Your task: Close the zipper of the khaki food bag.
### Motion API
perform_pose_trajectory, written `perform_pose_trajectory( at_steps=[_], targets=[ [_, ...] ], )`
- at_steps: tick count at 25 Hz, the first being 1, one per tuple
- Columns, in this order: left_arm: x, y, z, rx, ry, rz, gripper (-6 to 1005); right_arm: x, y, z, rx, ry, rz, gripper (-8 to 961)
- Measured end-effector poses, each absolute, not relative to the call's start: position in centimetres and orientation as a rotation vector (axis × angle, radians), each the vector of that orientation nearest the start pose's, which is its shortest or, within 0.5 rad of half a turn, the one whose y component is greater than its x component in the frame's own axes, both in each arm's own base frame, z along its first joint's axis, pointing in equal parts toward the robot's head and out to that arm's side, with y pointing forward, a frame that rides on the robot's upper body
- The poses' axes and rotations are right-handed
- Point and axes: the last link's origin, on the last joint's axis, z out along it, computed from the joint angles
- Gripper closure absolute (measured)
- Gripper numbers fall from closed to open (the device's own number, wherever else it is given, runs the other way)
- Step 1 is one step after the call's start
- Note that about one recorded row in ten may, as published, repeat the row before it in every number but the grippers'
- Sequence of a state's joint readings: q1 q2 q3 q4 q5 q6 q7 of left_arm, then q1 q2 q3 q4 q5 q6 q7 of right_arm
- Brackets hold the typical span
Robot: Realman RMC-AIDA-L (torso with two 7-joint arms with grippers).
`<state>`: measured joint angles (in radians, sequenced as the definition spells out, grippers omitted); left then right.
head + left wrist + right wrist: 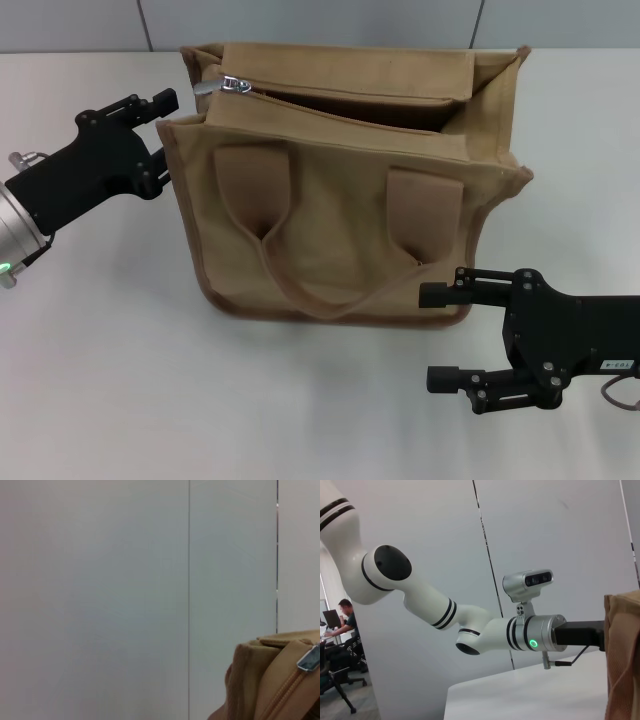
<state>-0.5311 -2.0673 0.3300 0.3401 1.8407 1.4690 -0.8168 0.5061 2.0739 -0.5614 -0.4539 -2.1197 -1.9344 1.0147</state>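
Head view: the boxy khaki-tan canvas food bag [340, 190] stands on the white worktop [120, 380], soft and likely to sag, so pulling the small silver zipper slider [228, 85] needs bracing. The left tool [160, 135], fingers apart, flanks the bag's end; the right tool [445, 335] sits open, near the bag's front corner. Left wrist view: the slider [310, 658] shows at the edge. Right wrist view: probably the bag's side [624, 655].

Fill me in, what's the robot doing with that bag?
It is set to zip up the khaki food bag, which stands on the white table. The zipper is still open, its silver slider at the bag's left end. The left gripper sits at the bag's left upper corner, near the slider. The right gripper waits low by the bag's front right corner, fingers apart and holding nothing.
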Motion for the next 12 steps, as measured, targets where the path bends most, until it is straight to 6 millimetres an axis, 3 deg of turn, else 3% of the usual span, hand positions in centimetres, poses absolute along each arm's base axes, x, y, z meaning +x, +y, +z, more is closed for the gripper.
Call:
perform_pose_trajectory(
  at_steps=[5, 12],
  targets=[
    [-28.93, 33.45, 0.48, -2.253, -0.377, -0.895, 452, 25.69, 25.75, -1.53, -2.946, 0.294, 1.089, 195],
    [-28.96, 33.21, 0.73, -2.24, -0.375, -0.916, 726, 25.68, 25.74, -1.54, -2.946, 0.295, 1.09, 199]
  ],
)
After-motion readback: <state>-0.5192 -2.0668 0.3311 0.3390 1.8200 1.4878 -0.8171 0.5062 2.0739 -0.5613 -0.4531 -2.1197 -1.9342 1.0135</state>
